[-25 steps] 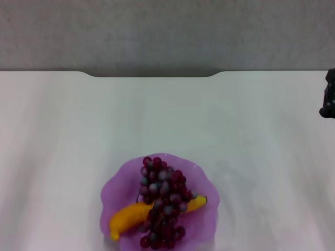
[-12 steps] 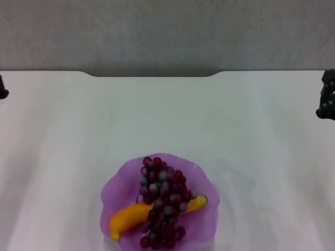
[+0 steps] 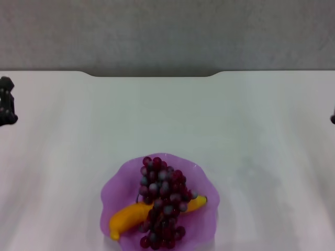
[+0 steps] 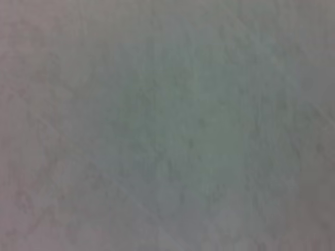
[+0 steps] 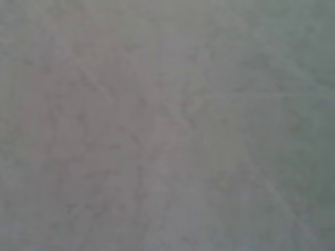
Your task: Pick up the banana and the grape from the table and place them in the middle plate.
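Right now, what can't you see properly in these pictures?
- Left gripper: head view, cut off by the left edge; fingers unreadable.
- Right gripper: head view, only a sliver at the right edge.
- Banana: its middle hides under the grape.
- Both wrist views: only blank blur.

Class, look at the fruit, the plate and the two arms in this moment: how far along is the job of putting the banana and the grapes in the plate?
Done: the banana lies in the middle plate, with the grape bunch draped across it. In hand: nothing; the left gripper and right gripper sit at the table edges, far from the plate. Left: no fruit shows on the table, so seemingly nothing.
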Controlling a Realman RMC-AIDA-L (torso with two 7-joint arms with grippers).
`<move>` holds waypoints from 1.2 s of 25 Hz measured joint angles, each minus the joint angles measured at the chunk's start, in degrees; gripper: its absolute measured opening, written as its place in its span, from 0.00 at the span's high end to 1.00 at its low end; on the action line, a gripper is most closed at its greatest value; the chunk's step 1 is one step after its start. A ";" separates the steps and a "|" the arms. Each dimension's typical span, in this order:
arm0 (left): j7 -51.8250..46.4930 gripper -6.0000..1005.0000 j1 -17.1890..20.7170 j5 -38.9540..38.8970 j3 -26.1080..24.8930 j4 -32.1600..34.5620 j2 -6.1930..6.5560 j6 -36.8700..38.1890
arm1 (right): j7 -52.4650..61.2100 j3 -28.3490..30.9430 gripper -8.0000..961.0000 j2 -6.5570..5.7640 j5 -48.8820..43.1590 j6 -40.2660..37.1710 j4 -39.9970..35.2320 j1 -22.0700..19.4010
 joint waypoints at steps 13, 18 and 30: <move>0.06 0.97 -1.27 0.00 1.88 3.62 -0.04 0.74 | 0.23 -6.03 0.97 0.31 27.98 -10.69 15.04 4.37; 0.09 0.97 -1.28 0.03 1.34 3.94 -0.18 0.19 | 0.15 -8.28 0.97 0.15 33.34 -12.31 17.10 4.54; 1.28 0.97 -3.39 0.02 -6.69 7.47 -3.14 0.03 | 2.33 -8.27 0.97 0.16 36.55 -11.52 20.34 7.20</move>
